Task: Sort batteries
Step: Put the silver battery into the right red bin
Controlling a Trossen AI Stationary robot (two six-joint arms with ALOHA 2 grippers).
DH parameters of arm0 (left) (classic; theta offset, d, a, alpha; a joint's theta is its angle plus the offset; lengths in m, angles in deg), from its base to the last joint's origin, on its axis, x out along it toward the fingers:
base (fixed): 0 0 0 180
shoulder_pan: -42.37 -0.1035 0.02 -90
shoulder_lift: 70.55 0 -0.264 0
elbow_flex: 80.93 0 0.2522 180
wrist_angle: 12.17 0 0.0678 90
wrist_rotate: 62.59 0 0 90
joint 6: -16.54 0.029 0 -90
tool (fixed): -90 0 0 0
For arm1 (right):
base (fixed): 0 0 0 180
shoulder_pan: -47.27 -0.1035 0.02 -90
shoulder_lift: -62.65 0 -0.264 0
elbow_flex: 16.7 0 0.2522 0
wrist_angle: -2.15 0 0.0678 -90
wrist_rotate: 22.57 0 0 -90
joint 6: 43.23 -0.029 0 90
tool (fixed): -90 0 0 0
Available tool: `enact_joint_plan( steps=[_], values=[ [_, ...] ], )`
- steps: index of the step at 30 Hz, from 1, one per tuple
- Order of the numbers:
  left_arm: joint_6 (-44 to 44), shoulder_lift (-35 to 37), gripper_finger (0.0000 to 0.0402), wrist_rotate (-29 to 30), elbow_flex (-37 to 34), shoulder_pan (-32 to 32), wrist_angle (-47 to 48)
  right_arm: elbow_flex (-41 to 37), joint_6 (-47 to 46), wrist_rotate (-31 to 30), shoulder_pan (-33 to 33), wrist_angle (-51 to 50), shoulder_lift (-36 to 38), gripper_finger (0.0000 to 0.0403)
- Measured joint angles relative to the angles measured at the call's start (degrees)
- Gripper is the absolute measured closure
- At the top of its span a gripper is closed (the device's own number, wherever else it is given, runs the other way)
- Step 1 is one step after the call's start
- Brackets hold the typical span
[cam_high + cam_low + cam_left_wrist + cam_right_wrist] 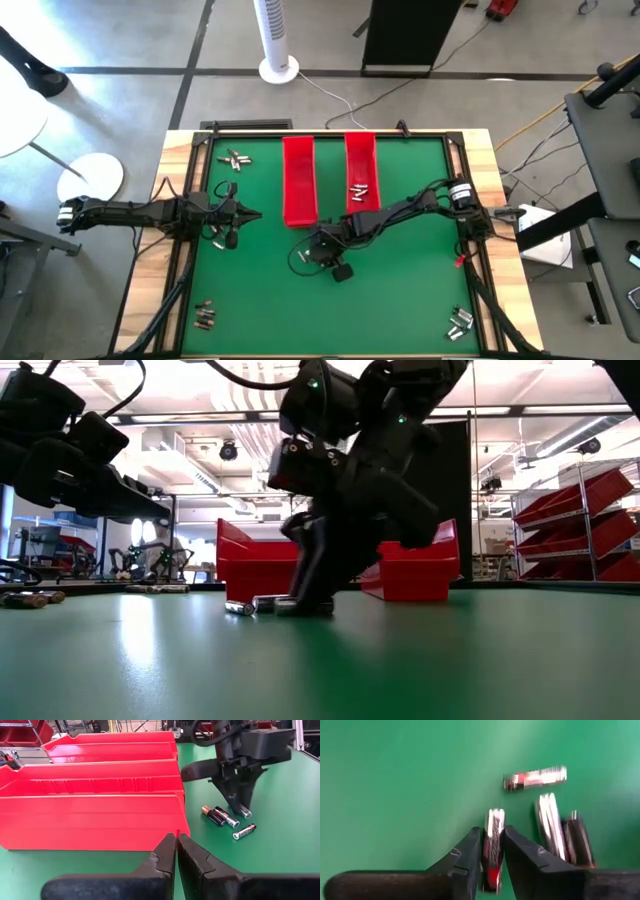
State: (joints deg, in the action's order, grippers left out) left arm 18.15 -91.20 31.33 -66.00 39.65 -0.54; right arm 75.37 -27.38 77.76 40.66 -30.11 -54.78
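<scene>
Right end effector (492, 851) down on the worktop's middle, fingers closing on one silvery battery (492, 837) across its barrel; grip looks right, mid-length. Cell judged light, rigid, smooth-cased; apt to roll or squirt out if pinched off-centre. Three loose cells (227, 819) lie just beside it; other clusters near the worktop's corners. Left end effector (177, 851) clenched empty, waiting toward the left edge. Green worktop (400, 290) flat, matte; two red trays (298, 180) toward the far edge; workshop beyond.

White tower fan (275, 40) stands beyond green table (400, 290).
</scene>
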Motion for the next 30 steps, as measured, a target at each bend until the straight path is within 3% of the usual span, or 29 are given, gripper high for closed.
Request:
enact_joint_plan(
  steps=[5, 12, 22, 30],
  values=[
    [0.0, 0.0, 0.0402, 0.0, 0.0, 0.0, 0.0, -0.4, -3.6, -0.3, -0.3, -6.3, 2.7, 0.0346],
    [0.0, 0.0, 0.0402, 0.0, 0.0, 0.0, 0.0, -3.6, -9.0, -0.5, -1.7, -7.2, 4.9, 0.0346],
    [0.0, -0.1, 0.0402, 0.0, 0.0, 0.0, 0.0, -10.1, -17.2, -9.4, -7.1, -6.2, 9.2, 0.0343],
    [0.0, -0.1, 0.0402, 0.0, 0.0, 0.0, 0.0, -23.1, -25.8, -15.5, -10.3, 4.7, 19.5, 0.0343]
  ],
)
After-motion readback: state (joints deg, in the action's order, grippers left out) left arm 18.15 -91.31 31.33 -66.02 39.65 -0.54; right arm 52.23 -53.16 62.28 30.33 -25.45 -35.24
